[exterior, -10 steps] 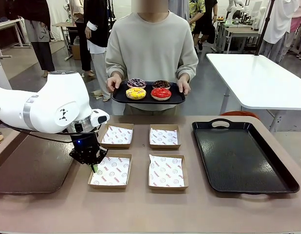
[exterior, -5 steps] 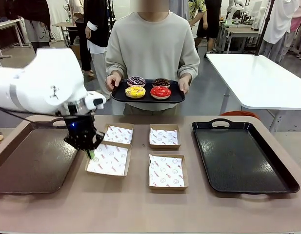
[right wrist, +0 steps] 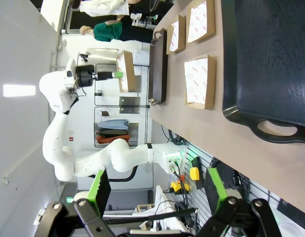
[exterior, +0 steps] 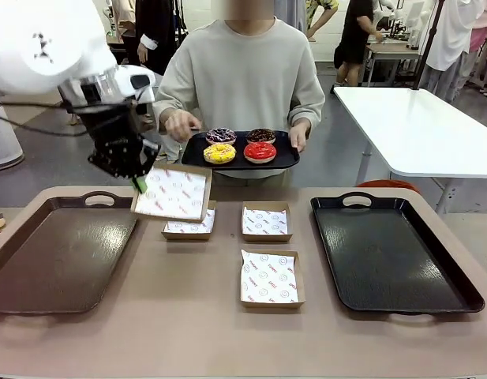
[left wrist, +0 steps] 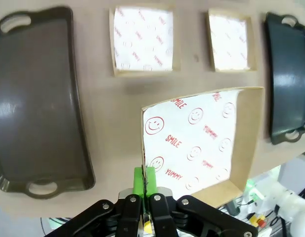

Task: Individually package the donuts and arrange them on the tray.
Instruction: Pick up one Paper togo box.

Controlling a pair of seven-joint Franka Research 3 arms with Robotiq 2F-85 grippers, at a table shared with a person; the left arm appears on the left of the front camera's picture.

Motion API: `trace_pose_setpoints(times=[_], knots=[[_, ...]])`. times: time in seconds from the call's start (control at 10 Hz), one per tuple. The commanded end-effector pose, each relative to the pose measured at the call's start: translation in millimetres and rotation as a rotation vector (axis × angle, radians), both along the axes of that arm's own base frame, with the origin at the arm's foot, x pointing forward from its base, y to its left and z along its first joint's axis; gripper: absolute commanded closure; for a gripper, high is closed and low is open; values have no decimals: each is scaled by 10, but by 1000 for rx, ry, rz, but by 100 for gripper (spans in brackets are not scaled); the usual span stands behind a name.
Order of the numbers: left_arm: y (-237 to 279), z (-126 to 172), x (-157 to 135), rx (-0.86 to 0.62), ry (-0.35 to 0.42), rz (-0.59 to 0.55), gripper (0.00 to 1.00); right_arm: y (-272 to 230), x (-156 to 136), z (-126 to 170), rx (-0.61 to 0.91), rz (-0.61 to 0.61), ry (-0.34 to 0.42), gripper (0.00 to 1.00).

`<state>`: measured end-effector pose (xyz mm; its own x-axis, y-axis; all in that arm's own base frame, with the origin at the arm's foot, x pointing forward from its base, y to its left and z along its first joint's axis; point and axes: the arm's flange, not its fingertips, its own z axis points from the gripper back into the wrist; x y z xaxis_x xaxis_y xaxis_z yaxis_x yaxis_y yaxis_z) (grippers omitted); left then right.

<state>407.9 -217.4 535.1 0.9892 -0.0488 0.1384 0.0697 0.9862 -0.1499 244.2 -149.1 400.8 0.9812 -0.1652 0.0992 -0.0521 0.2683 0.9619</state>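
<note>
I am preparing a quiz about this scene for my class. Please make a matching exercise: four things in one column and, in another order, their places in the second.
1. yellow donut
2. raised box
3. black tray
4. brown tray

A. table's left end
B. in the left jaws
C. on the person's tray
D. table's right end

Pairs: 1-C, 2-B, 3-D, 4-A.

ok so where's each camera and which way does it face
Front view: fixed on the robot's side, facing across the table at the person carrying the donuts; the left gripper holds up a lined box.
Left wrist view: above the table, looking down; the left gripper clamps the box's edge at the bottom.
Right wrist view: by the black tray, rolled sideways, looking across the table toward the left arm; open right gripper at the bottom.
Shared: all three show the held box.
</note>
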Motion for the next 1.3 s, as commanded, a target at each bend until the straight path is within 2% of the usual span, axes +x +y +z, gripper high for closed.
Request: trace_pose_setpoints(times=[0.0,0.2,0.5,0.6,0.7,1.2], knots=[[-74,-24,475,3,15,40,100,-12,-15,6,13,-1,-5,0],[-84,-31,918,7,36,57,100,-12,-15,6,13,-1,-5,0],[-114,-122,1232,13,63,50,100,-12,-15,6,13,-1,-5,0],[-85,-136,1240,8,79,43,100,-12,-15,6,13,-1,-5,0],[-55,-216,1187,-20,51,28,100,-12,-15,6,13,-1,-5,0],[-55,-216,1187,-20,51,28,100,-12,-15,6,13,-1,-5,0]])
